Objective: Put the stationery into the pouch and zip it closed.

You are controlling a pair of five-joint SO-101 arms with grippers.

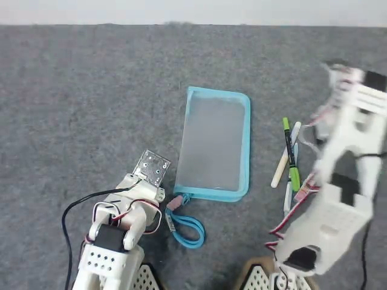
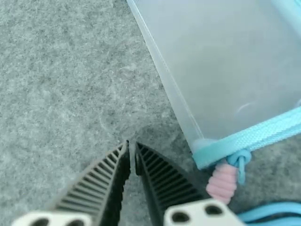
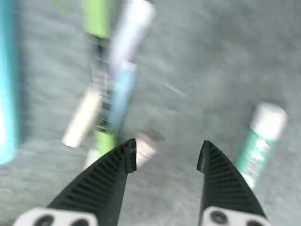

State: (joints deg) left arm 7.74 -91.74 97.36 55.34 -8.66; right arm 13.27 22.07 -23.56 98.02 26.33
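Pose: left end effector [image 2: 132, 147] pressed together, empty, low over tabletop [image 1: 91, 90] by pouch [image 1: 216, 142] corner | right end effector [image 3: 168, 148] spread over pens [image 1: 291, 158] beside pouch | hidden: pens' near ends partly behind right arm [image 1: 347, 139].

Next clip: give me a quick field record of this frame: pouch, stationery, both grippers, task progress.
Pouch: translucent turquoise-edged zip pouch, flat on grey felt table, nothing visible inside
Zip pull: pink ribbed pull, at a pouch corner
Stationery: green-and-black marker, cream pen and paler pens, on the table beside the pouch
Left gripper: fingers shut, empty, close to the zip pull
Right gripper: fingers open, empty, above the pens
Progress: nothing packed yet
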